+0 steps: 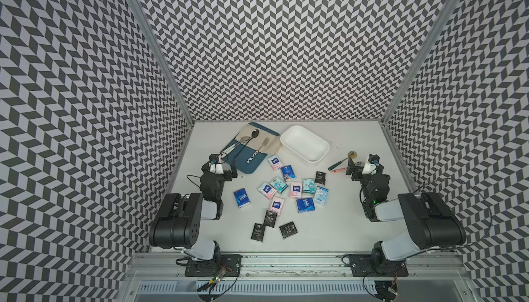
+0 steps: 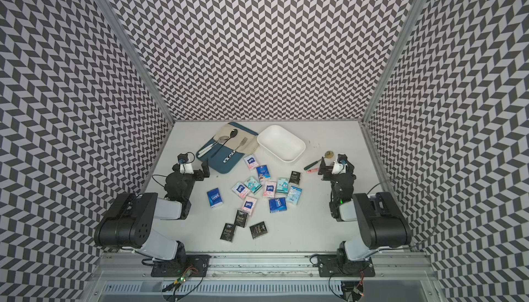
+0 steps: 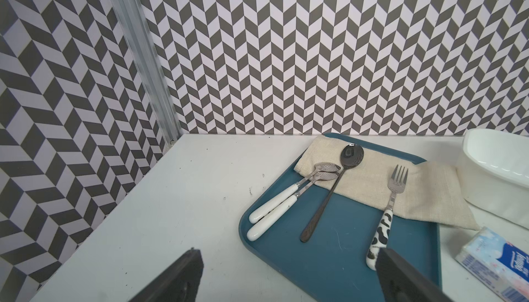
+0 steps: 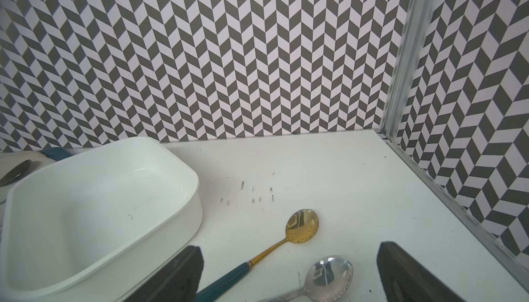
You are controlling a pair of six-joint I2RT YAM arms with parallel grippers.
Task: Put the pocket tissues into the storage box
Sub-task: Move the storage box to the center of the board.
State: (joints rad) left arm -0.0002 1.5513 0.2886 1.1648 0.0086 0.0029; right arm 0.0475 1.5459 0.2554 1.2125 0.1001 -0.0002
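- Dark blue tray [image 3: 337,257] on a white table [image 4: 329,166], with a beige cloth [image 3: 372,183] draped across its far end.
- On the tray: two white-handled spoons [image 3: 274,209] side by side, a long dark spoon [image 3: 329,195], and a fork [image 3: 382,226] with a cow-print handle.
- Off to the right, a gold spoon [image 4: 237,272] with a teal handle lies beside a silver spoon [image 4: 329,277].

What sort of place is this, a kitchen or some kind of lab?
Probably a robotics test booth: a left arm and right arm bolted to a metal rail, patterned walls boxing in a white table, and tissue packets laid out beside a white tub like practice props.
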